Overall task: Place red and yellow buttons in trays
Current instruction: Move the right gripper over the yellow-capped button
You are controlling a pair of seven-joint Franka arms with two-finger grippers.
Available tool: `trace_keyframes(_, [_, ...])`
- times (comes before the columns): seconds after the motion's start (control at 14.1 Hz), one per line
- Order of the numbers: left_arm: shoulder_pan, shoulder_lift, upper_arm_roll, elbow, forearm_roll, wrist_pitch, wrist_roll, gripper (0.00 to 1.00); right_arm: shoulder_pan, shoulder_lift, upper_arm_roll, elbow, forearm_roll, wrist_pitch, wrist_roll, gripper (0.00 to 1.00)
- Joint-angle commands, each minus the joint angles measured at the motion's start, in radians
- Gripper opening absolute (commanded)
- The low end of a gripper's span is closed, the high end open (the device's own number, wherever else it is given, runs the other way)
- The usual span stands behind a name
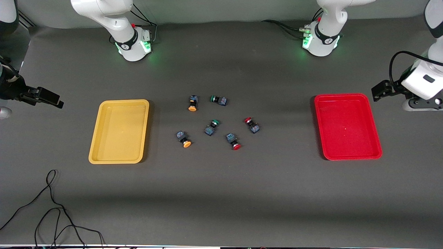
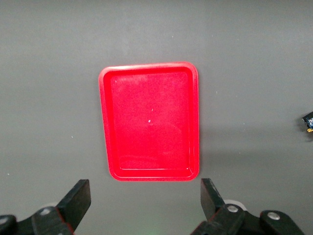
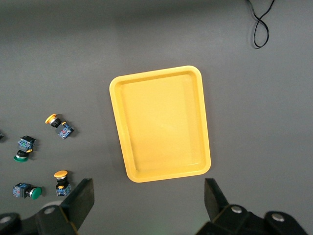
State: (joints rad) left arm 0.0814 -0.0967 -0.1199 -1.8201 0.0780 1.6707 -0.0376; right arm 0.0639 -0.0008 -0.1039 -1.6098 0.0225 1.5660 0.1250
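Two orange-yellow capped buttons and two red capped buttons lie on the dark table between the trays. The yellow tray lies toward the right arm's end and the red tray toward the left arm's end; both are empty. My right gripper is open and empty, up over the table's end beside the yellow tray; it also shows in the front view. My left gripper is open and empty, up over the table's end beside the red tray.
Two green capped buttons lie among the others. A black cable loops on the table nearer to the front camera than the yellow tray. The right wrist view shows both orange-yellow buttons.
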Motion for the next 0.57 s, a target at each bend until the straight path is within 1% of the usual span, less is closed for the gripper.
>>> trace_keyframes(0.0, [-0.008, -0.049, 0.022, -0.047, -0.015, -0.017, -0.012, 1.00, 0.004, -0.018, -0.003, -0.009, -0.018, -0.009, -0.018, 1.00])
trace_keyframes(0.28, [-0.009, -0.044, 0.022, -0.039, -0.015, -0.049, -0.011, 1.00, 0.004, -0.012, -0.003, -0.007, -0.018, -0.009, -0.019, 1.00])
trace_keyframes(0.5, [-0.008, -0.040, 0.022, -0.042, -0.015, -0.068, -0.004, 1.00, 0.040, -0.015, 0.004, -0.034, -0.019, -0.004, -0.005, 1.00])
